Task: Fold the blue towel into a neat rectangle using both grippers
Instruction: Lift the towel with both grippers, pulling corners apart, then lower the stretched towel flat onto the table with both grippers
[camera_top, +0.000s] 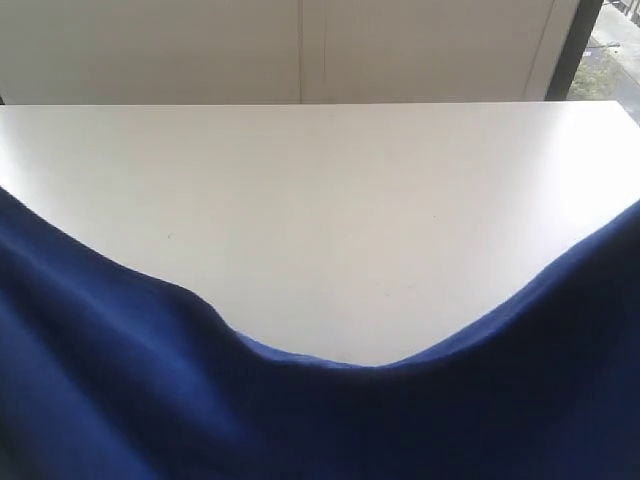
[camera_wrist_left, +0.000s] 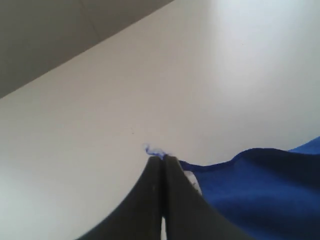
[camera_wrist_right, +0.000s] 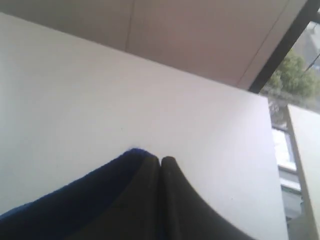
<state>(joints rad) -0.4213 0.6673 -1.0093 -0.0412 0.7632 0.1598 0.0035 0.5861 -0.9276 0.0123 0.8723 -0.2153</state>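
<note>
Office-like room: white table (camera_top: 320, 180), panelled wall (camera_top: 300, 50) (window (camera_top: 612, 45) at side).

The white, smooth table (camera_top: 320, 200) runs back to a straight far edge. The blue towel (camera_top: 120, 390) hides its near part behind a sagging curve. Whether the cloth touches the tabletop cannot be told.

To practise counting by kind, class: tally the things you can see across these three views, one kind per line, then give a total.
blue towel: 1
end effectors, each shut on the towel: 2 (left end effector, right end effector)
white table: 1
Total: 4
</note>
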